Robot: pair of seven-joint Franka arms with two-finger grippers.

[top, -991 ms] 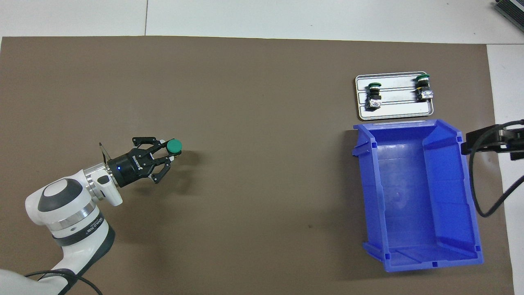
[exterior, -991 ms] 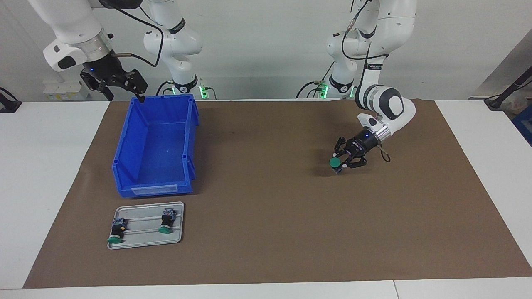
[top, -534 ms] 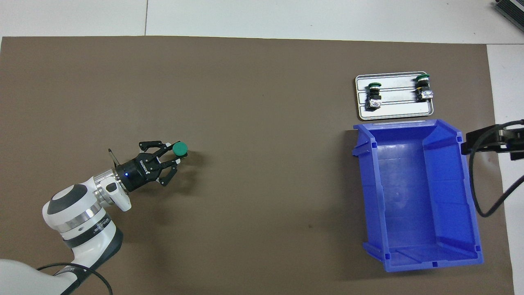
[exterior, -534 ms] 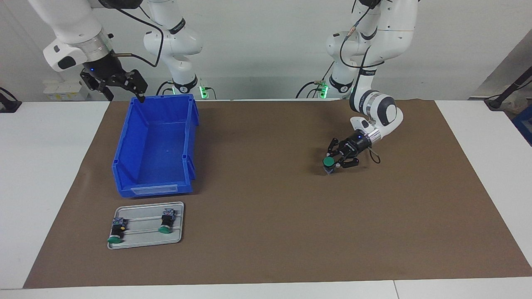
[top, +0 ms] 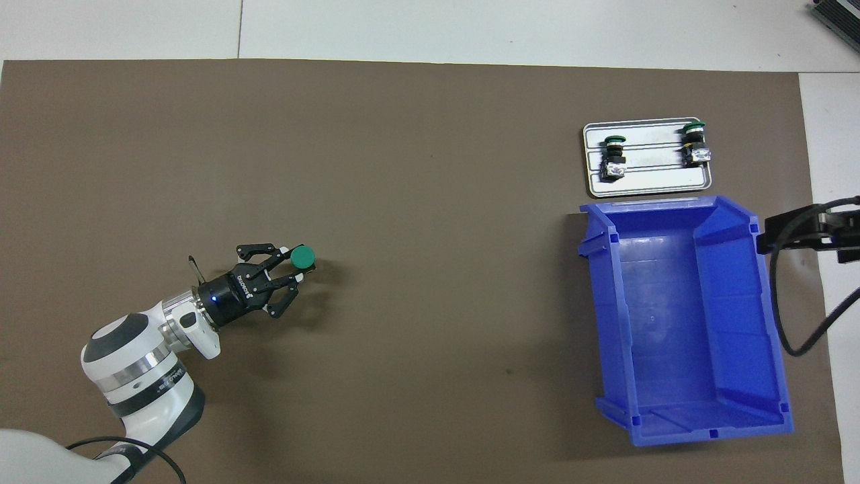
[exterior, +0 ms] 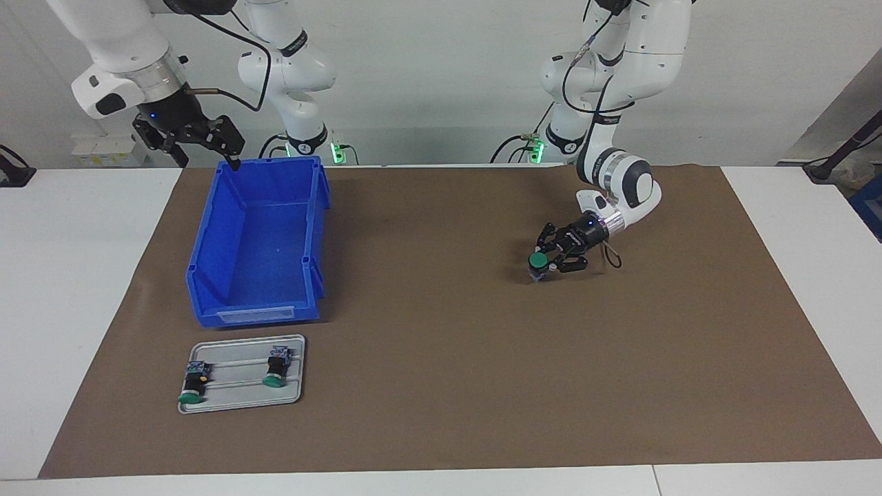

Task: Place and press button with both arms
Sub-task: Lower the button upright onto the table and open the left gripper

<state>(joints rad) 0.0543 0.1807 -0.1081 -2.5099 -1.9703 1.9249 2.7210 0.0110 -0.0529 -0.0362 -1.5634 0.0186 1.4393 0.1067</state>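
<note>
The button (exterior: 537, 262) has a round green cap facing up and a black body; it stands upright at the brown mat (exterior: 441, 386), toward the left arm's end of the table. My left gripper (exterior: 549, 263) lies low and nearly level beside it, fingers shut on the button's body under the cap. From overhead the cap (top: 303, 256) shows just past the left gripper (top: 293, 261). My right gripper (exterior: 208, 158) hangs open and empty over the blue bin's end nearest the tray; that arm waits.
A blue bin (exterior: 207, 262) stands empty toward the right arm's end. Farther from the robots lies a grey tray (exterior: 241, 405) with two like buttons (exterior: 191, 383) (exterior: 277, 369) on their sides. White table borders the mat.
My left gripper has carried the button toward the table's middle, a little nearer to the robots and lower, and its forearm has folded in. The right arm has not moved.
</note>
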